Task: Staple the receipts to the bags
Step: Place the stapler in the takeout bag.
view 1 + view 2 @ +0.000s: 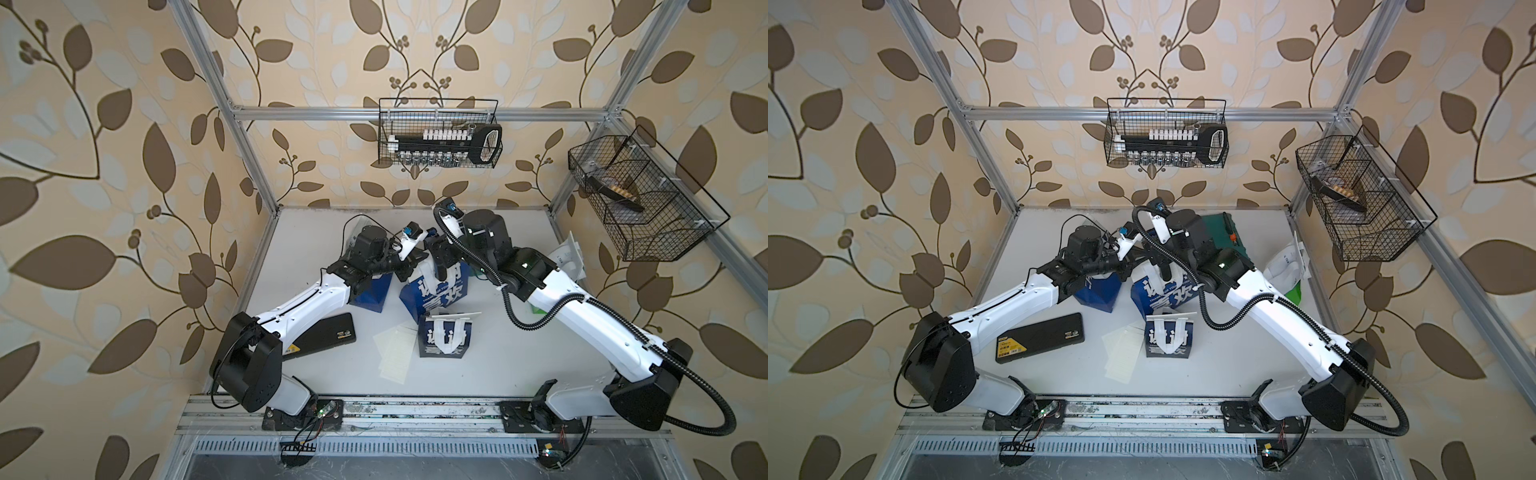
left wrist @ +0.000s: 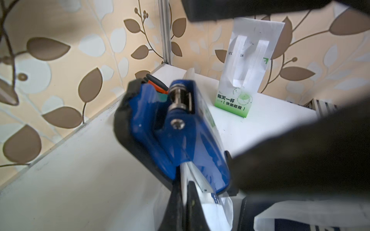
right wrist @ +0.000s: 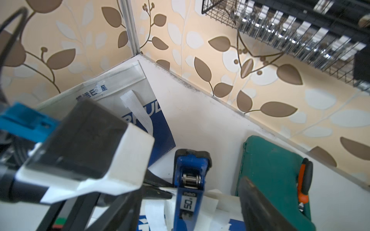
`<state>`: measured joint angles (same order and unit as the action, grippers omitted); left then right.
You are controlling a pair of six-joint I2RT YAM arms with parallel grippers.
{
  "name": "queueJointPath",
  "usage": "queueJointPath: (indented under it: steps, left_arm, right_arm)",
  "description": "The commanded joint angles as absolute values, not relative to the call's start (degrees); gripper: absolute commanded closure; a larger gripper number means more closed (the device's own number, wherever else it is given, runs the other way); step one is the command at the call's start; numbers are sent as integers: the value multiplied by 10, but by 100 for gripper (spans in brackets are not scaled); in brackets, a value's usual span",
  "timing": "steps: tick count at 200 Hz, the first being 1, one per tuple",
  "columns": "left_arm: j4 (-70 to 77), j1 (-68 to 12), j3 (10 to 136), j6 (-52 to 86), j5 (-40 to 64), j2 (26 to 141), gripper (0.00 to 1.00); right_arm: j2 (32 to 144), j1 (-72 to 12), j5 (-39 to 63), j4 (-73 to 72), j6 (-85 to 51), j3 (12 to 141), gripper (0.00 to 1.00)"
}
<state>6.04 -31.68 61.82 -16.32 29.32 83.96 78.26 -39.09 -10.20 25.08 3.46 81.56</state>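
1. Left wrist view: the left gripper [image 2: 183, 186] is clamped tight. Its fingers [image 2: 173, 208] pinch a white sheet [image 2: 197, 184] that runs into the mouth of a blue stapler [image 2: 180, 136]. Whether that sheet is a receipt or a bag rim cannot be told.
2. Right wrist view: the right gripper [image 1: 440, 270] stands with jaws parted and the stapler upright between them. A clear gap shows beside each of the two dark fingers [image 3: 258, 206] in sight.
3. Both top views, clock read with 12 at the back wall: the two grippers meet over the rim of the big bag [image 1: 436, 297]. This blue-and-white bag stands near the middle of the table [image 1: 498, 353].
4. A second blue bag [image 1: 372, 297] sits just beside it at 9 o'clock, partly under the left arm.
5. The navy bag [image 1: 444, 338] stands upright just beside the big bag at 6 o'clock. Loose receipts [image 1: 395, 349] overlap on the table at the navy bag's 9 o'clock.
6. The green bag [image 2: 246, 66], white with a green foot, stands well apart at 3 o'clock, near the table's edge.
7. A black case [image 1: 1038, 338] lies at 8 o'clock, one end under the left arm.
8. A green case [image 1: 1223, 230] lies at 1 o'clock behind the right arm, with an orange-handled tool [image 3: 302, 180] on it.
9. Wire baskets hang on the frame at 12 o'clock [image 1: 438, 133] and 2 o'clock [image 1: 640, 199].
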Motion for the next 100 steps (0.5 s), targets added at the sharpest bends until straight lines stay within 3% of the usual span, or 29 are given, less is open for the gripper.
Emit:
queueJointPath:
  steps: [1,19,43,100]
  left_arm:
    - [26,-322,650,-243,353,817,100]
    - [-19,-322,666,-280,365,818,100]
    - [-67,-322,688,-322,376,822,100]
    - [-99,-322,710,-365,380,844,100]
  right_arm:
    - [756,-352,5,252,155,790,16]
    - [745,-312,93,298,208,795,12]
    - [752,-267,211,364,292,803,13]
    - [783,-262,206,378,420,791,14]
